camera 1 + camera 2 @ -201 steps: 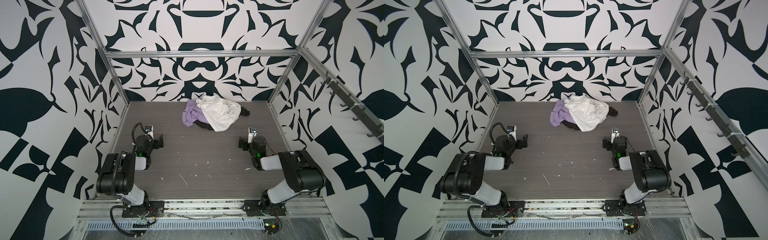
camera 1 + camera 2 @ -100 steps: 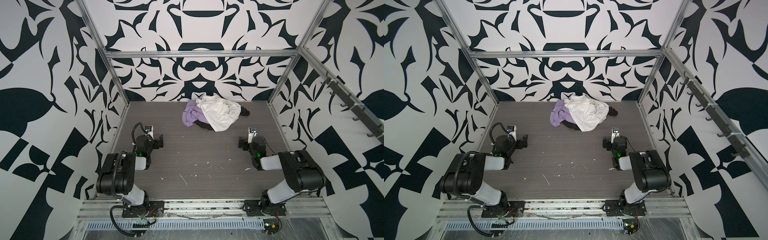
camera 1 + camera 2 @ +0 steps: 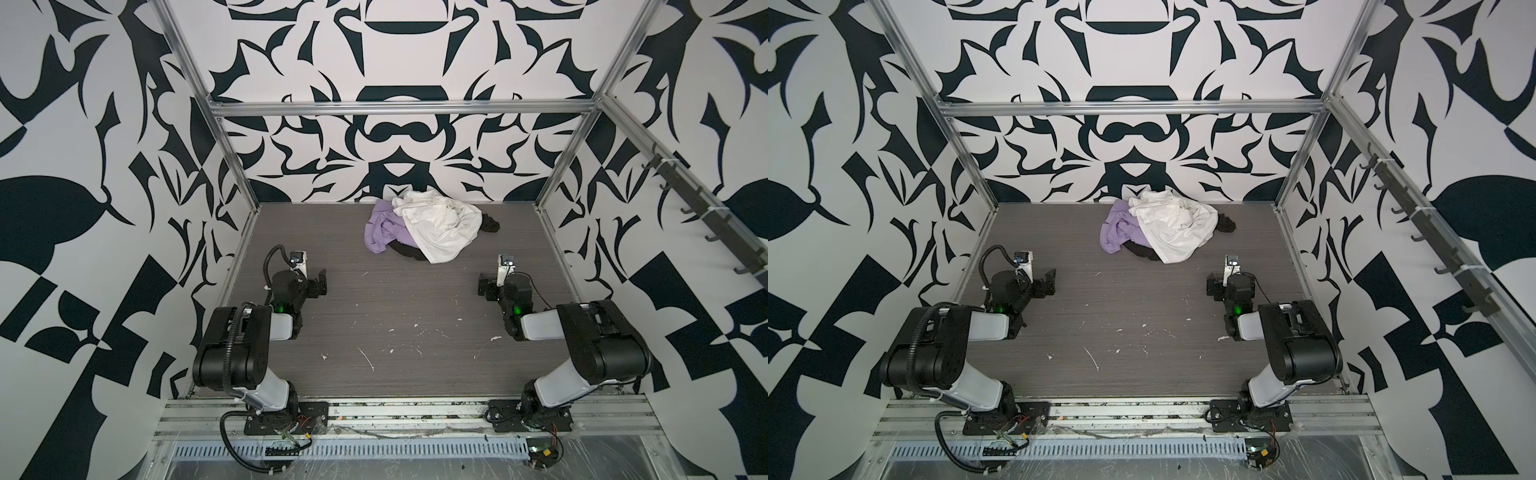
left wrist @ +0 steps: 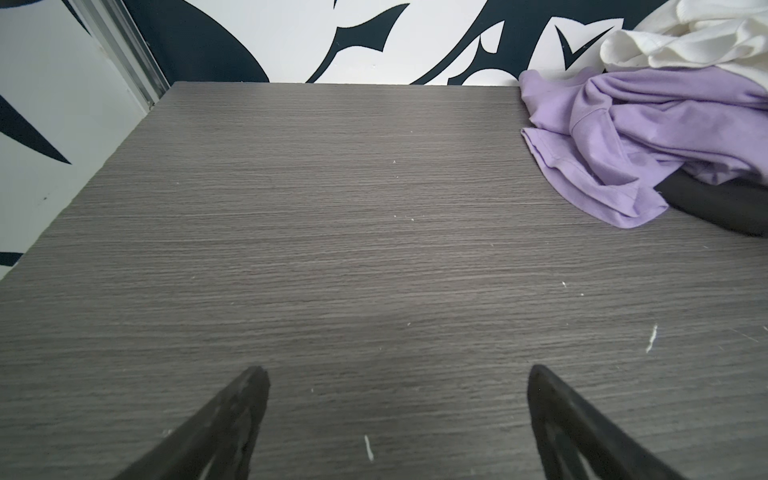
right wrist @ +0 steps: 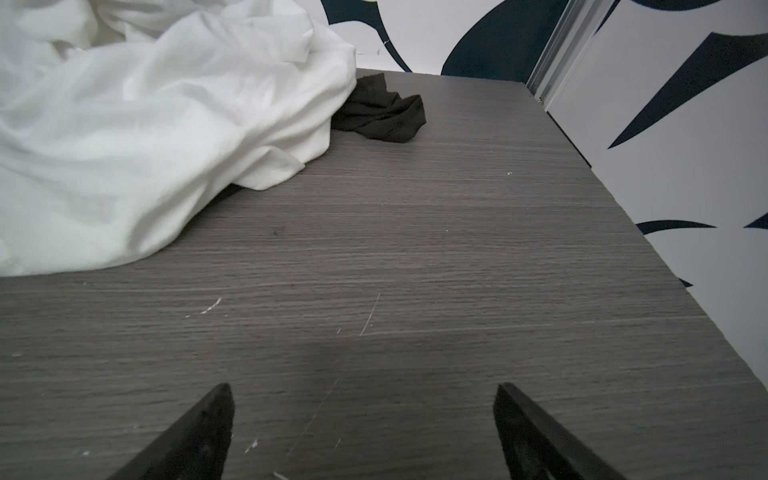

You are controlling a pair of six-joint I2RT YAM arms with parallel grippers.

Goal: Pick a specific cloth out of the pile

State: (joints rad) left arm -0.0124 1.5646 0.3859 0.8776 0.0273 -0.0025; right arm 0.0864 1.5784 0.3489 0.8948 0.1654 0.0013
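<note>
The pile (image 3: 428, 228) lies at the back middle of the grey table (image 3: 415, 316), seen in both top views. The cloth (image 3: 379, 233) (image 3: 1116, 236) (image 4: 615, 141) is lavender and crumpled on the pile's left side, partly under a white garment (image 3: 442, 224) (image 5: 145, 124). A black garment (image 3: 409, 251) (image 4: 727, 205) pokes out beneath them. A small black piece (image 3: 489, 223) (image 5: 382, 110) lies at the right. My left gripper (image 3: 318, 284) (image 4: 397, 374) and right gripper (image 3: 484, 286) (image 5: 361, 392) rest low over the table, both open and empty, well short of the pile.
Patterned walls and aluminium frame posts (image 3: 232, 166) close in the table on three sides. A rail of hooks (image 3: 706, 212) runs along the right wall. White flecks (image 3: 368, 361) dot the table's front half. Bare tabletop lies between the grippers and the pile.
</note>
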